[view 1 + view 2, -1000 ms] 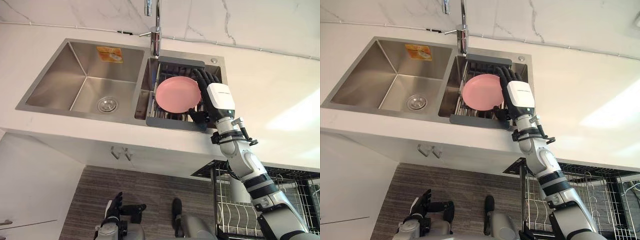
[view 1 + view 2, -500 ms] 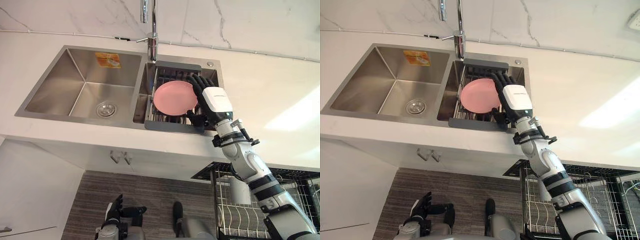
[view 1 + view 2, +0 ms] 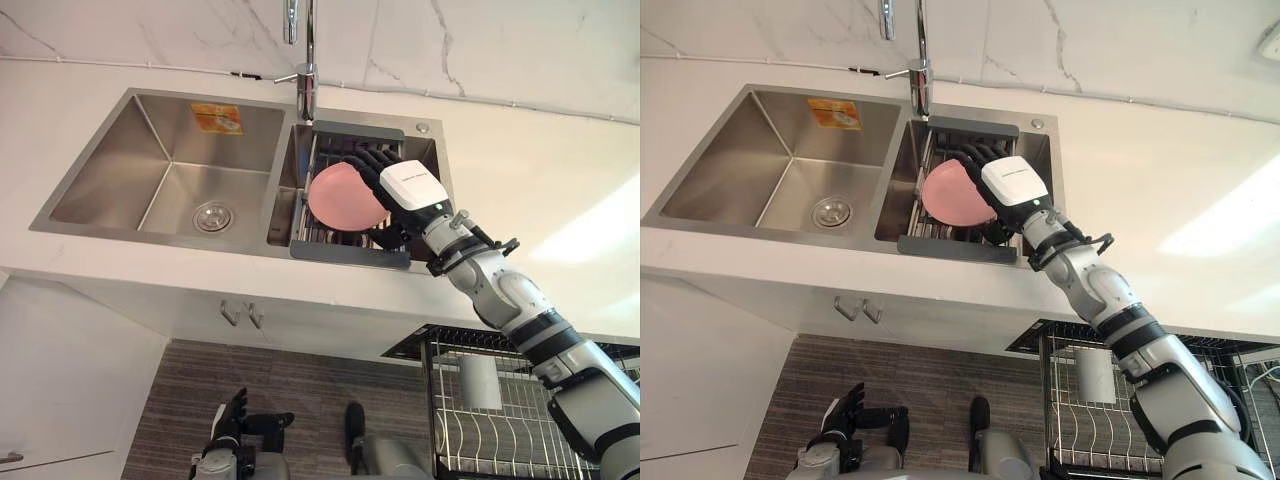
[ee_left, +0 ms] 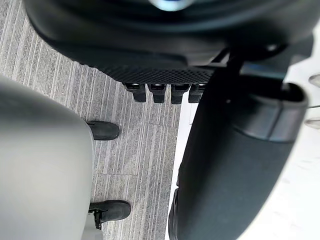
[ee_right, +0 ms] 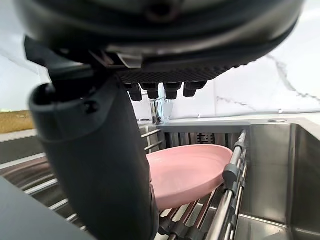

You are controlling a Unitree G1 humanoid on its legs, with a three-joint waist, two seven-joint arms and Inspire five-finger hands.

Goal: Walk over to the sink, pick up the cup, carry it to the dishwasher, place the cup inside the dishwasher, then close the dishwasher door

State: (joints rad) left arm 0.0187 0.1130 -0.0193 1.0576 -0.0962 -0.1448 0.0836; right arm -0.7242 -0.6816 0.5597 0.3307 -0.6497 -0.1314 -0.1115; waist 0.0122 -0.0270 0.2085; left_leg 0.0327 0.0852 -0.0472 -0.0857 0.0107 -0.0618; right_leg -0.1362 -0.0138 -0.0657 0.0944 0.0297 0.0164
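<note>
Right robot hand point(image 3: 408, 186): fingers and thumb spread at pink plate point(image 3: 335, 195), above sink rack point(image 3: 350, 251)
Left robot hand point(image 3: 228, 418): fingers relaxed, low near floor point(image 3: 300, 385)

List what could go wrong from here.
1. The right robot hand is still open at the tilted plate's edge, so the plate may slip when lifted.
2. The plate may catch the rack or the faucet beyond it.
3. The task names a cup, but this is a plate.
</note>
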